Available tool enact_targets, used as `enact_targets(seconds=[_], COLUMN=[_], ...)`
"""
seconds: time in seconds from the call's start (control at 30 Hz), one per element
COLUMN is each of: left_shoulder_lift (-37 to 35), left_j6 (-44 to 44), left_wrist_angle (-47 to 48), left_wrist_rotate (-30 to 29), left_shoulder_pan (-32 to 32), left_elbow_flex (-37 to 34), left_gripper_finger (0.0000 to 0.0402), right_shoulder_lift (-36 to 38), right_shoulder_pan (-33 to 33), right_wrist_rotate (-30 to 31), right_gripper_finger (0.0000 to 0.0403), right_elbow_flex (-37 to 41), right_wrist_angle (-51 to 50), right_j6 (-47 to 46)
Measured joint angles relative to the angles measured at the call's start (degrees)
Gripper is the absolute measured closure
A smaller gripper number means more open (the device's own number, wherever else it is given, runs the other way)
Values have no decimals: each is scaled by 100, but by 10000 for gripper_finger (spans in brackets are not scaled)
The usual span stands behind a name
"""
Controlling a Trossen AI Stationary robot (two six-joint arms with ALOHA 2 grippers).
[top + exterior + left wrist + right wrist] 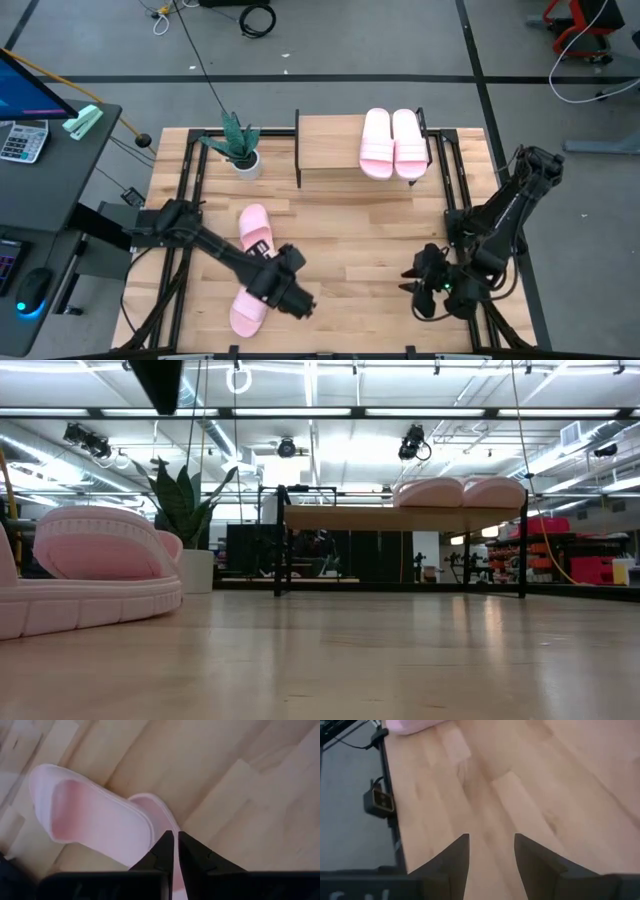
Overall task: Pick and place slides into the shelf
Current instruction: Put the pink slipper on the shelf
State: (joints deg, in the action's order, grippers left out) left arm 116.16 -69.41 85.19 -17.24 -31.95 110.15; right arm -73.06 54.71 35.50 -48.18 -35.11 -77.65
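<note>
The shelf sits at the far middle of the table, and two slides are parked side by side on the right end of its plank, toes hanging a bit over the near edge; the left half of the plank is bare. From the low view the pair shows as two pink humps on top, with open space under the plank between the black legs. The other two slides are on the left near part of the table: one lies just left of centre, and one is close to the near edge. The left gripper is up in the air, well above that near slide, and in its wrist view the fingers are pressed almost together with only a thin slit between, tips over the slide's rim; they're not pinching it. The right gripper hangs over bare wood at the near right, jaws spread with nothing between them. A potted plant stands just left of the shelf. The middle of the table between the arms is open wood.
</note>
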Motion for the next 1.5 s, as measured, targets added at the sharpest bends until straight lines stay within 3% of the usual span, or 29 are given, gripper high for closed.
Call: enact_targets(seconds=[0.27, 0.47, 0.77, 0.93, 1.07, 1.33, 1.5], left_shoulder_lift=[0, 0, 0, 0, 4, 4, 7], left_j6=[-231, 226, -1020, -1363, -1673, -1700, -1719], left_wrist_angle=[440, 481, 482, 483, 483, 483, 478], left_wrist_rotate=[-292, -1000, -1043, -1036, -1042, -1158, -1167], left_shoulder_pan=[-556, -1322, -2062, -2206, -2205, -2177, -2148], left_elbow_flex=[0, 0, 0, 0, 0, 0, 0], left_gripper_finger=[362, 334, 302, 299, 307, 319, 313], right_shoulder_lift=[0, 0, 0, -10, -13, -336, -700], right_shoulder_pan=[-639, -860, -891, -1076, -1371, -2089, -2163], right_wrist_rotate=[-274, -345, -362, -615, -731, -1689, -1895], right_gripper_finger=[241, 241, 241, 241, 241, 241, 241], right_elbow_flex=[0, 0, 0, -2, -2, -2, -2], right_wrist_angle=[295, 417, 874, 1524, 1587, 2252, 2429], right_j6=[777, 1045, 1655, 2413, 2510, 2663, 2626])
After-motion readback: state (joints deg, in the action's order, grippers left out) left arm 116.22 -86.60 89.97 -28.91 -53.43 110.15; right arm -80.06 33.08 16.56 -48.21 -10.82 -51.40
